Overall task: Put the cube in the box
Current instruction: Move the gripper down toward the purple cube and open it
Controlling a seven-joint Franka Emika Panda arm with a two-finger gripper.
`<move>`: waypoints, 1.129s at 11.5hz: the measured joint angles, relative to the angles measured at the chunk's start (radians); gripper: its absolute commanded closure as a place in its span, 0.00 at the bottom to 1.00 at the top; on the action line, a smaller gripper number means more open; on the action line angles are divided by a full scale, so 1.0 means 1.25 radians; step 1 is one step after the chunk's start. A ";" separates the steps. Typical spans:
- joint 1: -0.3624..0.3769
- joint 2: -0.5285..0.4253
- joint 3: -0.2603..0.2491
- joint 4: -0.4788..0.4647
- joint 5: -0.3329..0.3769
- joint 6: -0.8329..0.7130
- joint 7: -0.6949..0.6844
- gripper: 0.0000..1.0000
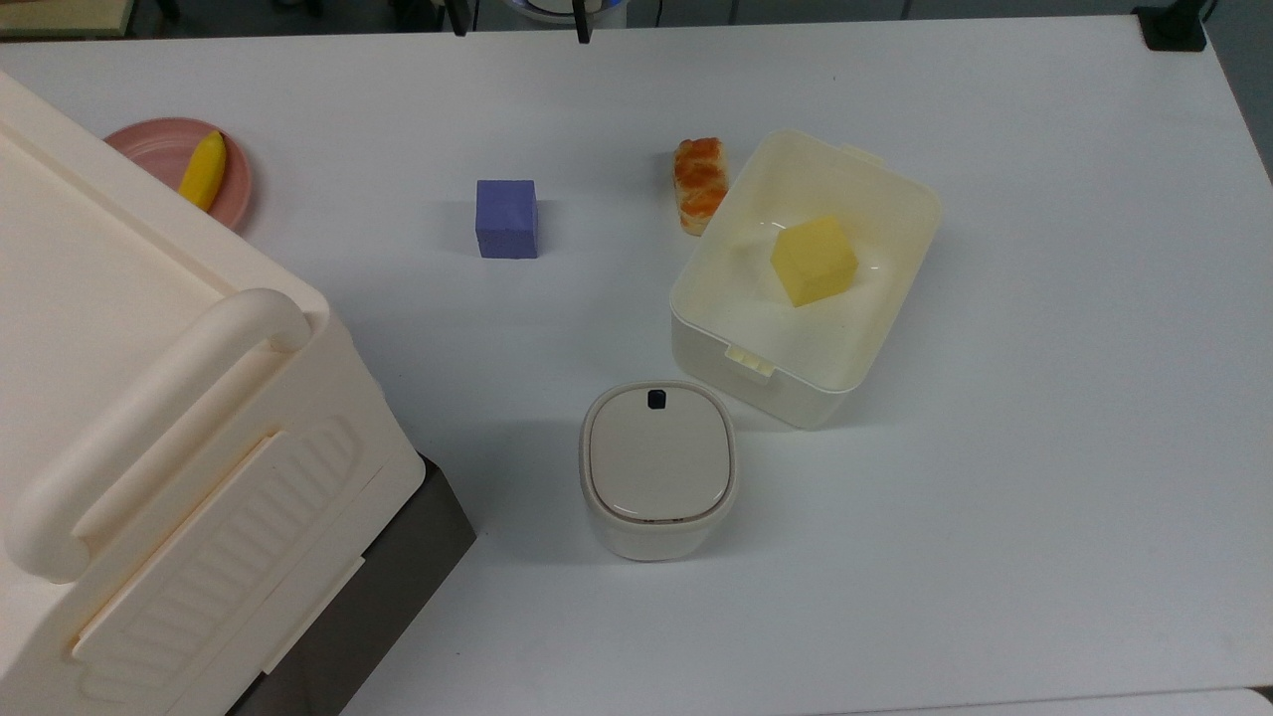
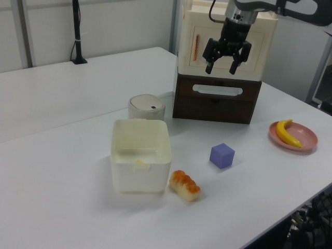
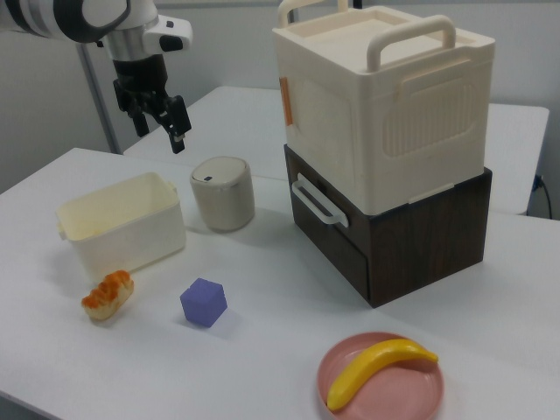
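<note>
While the box (image 1: pixel 900 194) already holds a yellow cube (image 1: pixel 814 261), the purple cube (image 1: pixel 506 218) sits untouched on the table at its 9 o'clock in the top view; the gripper (image 2: pixel 222 64) hangs high, fingers spread, empty.

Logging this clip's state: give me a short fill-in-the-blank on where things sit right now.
1. Inside the box lies a ____ cube.
2. The purple-blue cube rests on the ____.
3. The banana lies on a ____ plate.
4. The gripper hangs in the air with its fingers ____.

Missing words: yellow; table; pink; open
</note>
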 measured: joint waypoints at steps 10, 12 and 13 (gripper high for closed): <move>0.000 -0.018 0.000 -0.062 0.000 0.011 -0.002 0.00; -0.001 -0.044 -0.001 -0.142 0.000 0.088 -0.002 0.00; -0.002 -0.060 -0.002 -0.194 0.000 0.132 -0.006 0.00</move>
